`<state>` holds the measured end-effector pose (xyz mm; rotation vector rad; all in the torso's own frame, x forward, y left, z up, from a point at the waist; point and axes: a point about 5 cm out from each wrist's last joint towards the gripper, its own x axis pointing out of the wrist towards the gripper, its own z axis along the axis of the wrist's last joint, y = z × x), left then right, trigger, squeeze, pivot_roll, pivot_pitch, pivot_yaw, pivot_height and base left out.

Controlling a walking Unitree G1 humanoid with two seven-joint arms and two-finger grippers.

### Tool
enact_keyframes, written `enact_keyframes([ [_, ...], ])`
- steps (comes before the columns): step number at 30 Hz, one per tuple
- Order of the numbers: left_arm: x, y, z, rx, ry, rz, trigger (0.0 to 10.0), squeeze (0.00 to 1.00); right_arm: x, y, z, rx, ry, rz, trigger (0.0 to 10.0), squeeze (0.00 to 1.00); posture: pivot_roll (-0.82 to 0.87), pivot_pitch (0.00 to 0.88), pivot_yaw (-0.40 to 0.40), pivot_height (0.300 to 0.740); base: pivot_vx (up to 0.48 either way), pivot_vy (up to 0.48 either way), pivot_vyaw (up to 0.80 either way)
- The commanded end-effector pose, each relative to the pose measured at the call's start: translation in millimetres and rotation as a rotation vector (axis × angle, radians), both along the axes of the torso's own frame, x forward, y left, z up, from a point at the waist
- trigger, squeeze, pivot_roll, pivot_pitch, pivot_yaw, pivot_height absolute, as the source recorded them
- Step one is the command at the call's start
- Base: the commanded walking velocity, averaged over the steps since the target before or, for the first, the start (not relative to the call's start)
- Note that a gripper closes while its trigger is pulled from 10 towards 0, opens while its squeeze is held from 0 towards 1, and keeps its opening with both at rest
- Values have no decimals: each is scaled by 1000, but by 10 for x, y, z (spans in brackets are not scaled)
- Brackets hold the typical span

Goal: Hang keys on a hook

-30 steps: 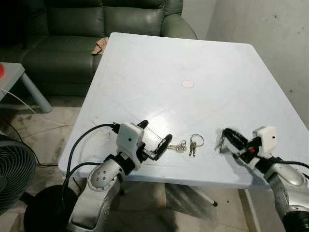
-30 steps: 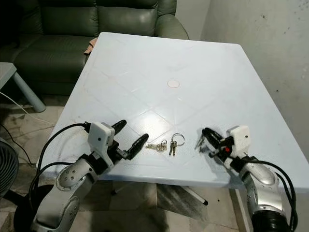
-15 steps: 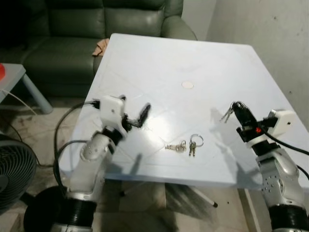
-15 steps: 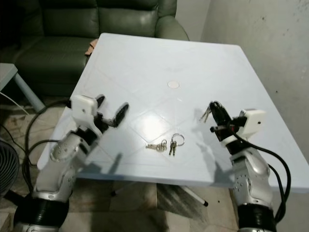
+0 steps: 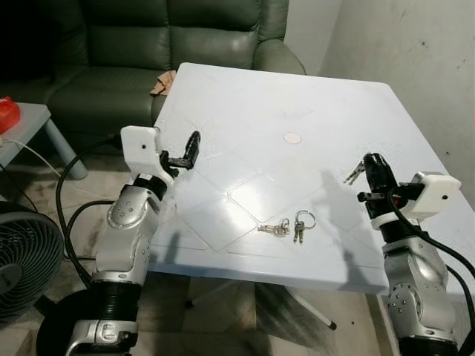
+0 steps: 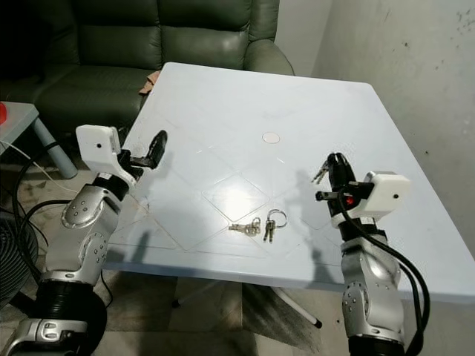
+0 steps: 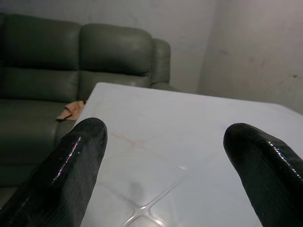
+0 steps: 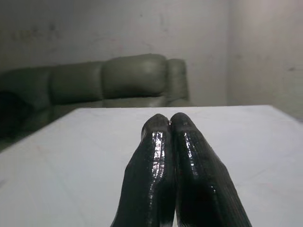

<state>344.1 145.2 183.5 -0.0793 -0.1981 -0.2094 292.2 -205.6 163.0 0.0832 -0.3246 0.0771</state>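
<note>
Both eye views look forward and down from the head onto the white table [image 5: 297, 96], sharing it and the green sofa [image 6: 133, 44] behind. Each wrist view looks low along its fingers across the tabletop toward seemingly that same sofa.

Dim room, sharp head views; glare patch on the table [image 5: 256, 194]; wrist views soft and dark.

No legible text, labels, brands, numbers or signs showing anywhere in these views.
</note>
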Motion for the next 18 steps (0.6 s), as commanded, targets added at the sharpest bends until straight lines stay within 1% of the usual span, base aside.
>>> enact_keyframes([
  [1,-9,-61,-12,23,-15,-16,10000,0,-16,82,-55,-108,31,-8,10000,0,-108,0,-42,740,0,0,0],
  [2,-7,-67,-26,26,-10,-15,10000,0,-8,113,-81,-126,42,-11,10000,0,-108,0,-42,740,0,0,0],
  [3,6,-75,-49,29,3,-10,10000,0,8,155,-122,-117,70,-18,10000,0,-109,0,-41,740,0,0,0],
  [5,12,-80,-57,29,8,-8,10000,0,14,181,-132,-118,72,-21,10000,0,-109,0,-41,740,0,0,0],
  [6,41,-92,-92,-7,42,0,10000,0,41,246,-149,-108,88,-22,10000,0,-104,0,-45,740,0,0,0],
  [7,41,-92,-92,-7,42,0,10000,0,41,246,-149,-108,88,-22,10000,0,-104,0,-45,740,0,0,0],
  [8,55,-128,-128,-7,63,-9,10000,0,58,281,-162,-105,103,-44,10000,0,-102,0,-47,740,0,0,0],
  [10,57,-167,-153,10,67,-26,10000,0,67,306,-172,-109,112,-55,10000,0,-103,0,-46,740,0,0,0],
  [11,64,-175,-166,13,66,-24,10000,0,72,322,-175,-140,114,-51,10000,0,-103,0,-45,740,0,0,0],
  [14,81,-176,-165,26,57,-16,10000,0,85,308,-179,-153,122,-72,10000,0,-105,0,-45,740,0,0,0],
  [15,103,-167,-150,34,46,-4,10000,0,96,290,-182,-153,130,-94,10000,0,-108,0,-45,740,0,0,-425],
  [18,143,-150,-129,33,43,4,10000,0,111,284,-180,-156,137,-107,10000,0,-113,0,-43,740,0,0,-588],
])
